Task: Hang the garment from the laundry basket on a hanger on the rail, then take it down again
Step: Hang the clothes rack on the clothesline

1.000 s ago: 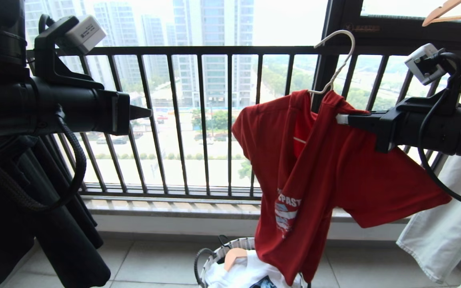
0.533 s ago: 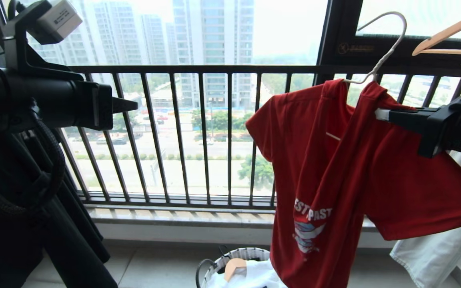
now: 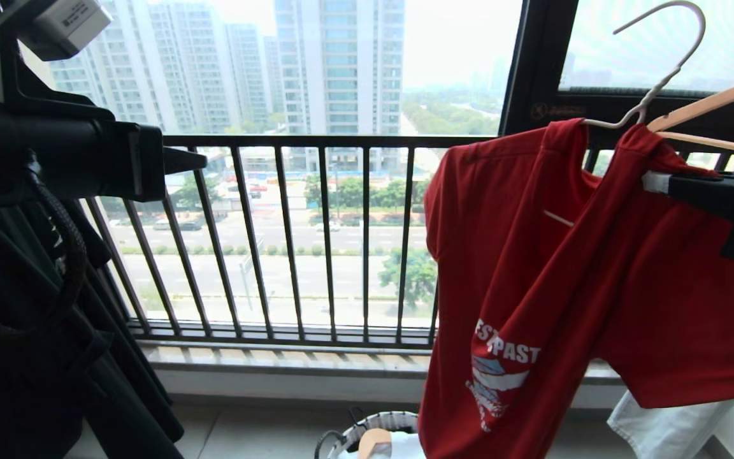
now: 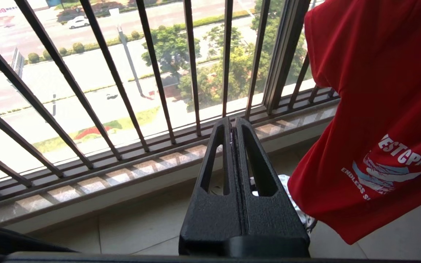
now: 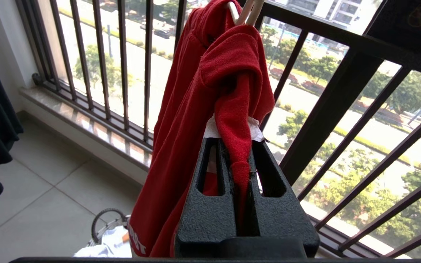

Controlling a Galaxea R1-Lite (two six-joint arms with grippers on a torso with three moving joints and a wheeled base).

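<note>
- Whole head view shifted since a second ago: window railing [image 3: 316, 141] sits lower in frame, basket nearly out at the bottom edge. Camera rise, not the things moving.
- Against that shift, garment [image 3: 571, 280] and hanger [image 3: 654, 83] gone up and rightward: hook was upper centre-right, now at the top right corner.
- Right gripper [image 3: 650, 182], right edge of head view: clamped on a fold of the red shoulder cloth with the gripper's own white-covered tips showing; same in right wrist view [image 5: 238, 146]. Carrying shirt and hanger together.
- Left gripper [image 3: 198, 159], left middle of frame: fully closed, nothing in it; confirmed in left wrist view [image 4: 232, 122]. Idle.
- Shirt draped on the hanger, hem dangling over the laundry basket [image 3: 373, 427] at bottom centre.
- Wooden hangers [image 3: 711, 102] just beside the wire hook at the upper right. Black shirt [image 3: 29, 331] at lower left, white cloth [image 3: 666, 427] at lower right.
- Rail not in any view.
- Step, by judgement: lifting the loaded hanger towards the rail; hang not yet done.
- Next move calls for: more height, hook opening turned to the bar, clear of the wooden hangers, then release of the cloth.
</note>
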